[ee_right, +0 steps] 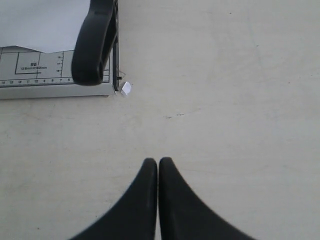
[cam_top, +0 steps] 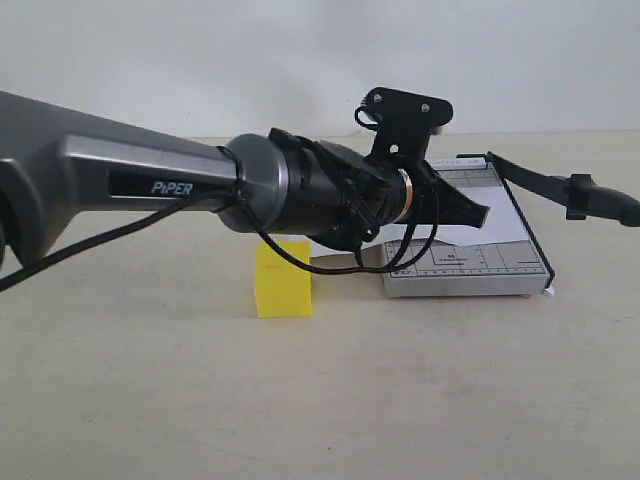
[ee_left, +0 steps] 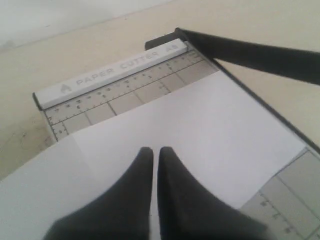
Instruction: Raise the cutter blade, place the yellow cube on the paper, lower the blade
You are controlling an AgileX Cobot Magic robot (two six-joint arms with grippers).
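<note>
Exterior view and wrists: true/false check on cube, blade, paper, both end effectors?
1. The yellow cube sits on the paper. False: it stands on the table, beside the cutter board, to the board's left in the exterior view.
2. The cutter blade is raised off the board. True.
3. The left end effector is shut and empty, over the paper. True.
4. The right end effector grips the blade's handle. False: it is shut on nothing over bare table, apart from the handle.
5. The paper lies on the cutter board. True.
</note>
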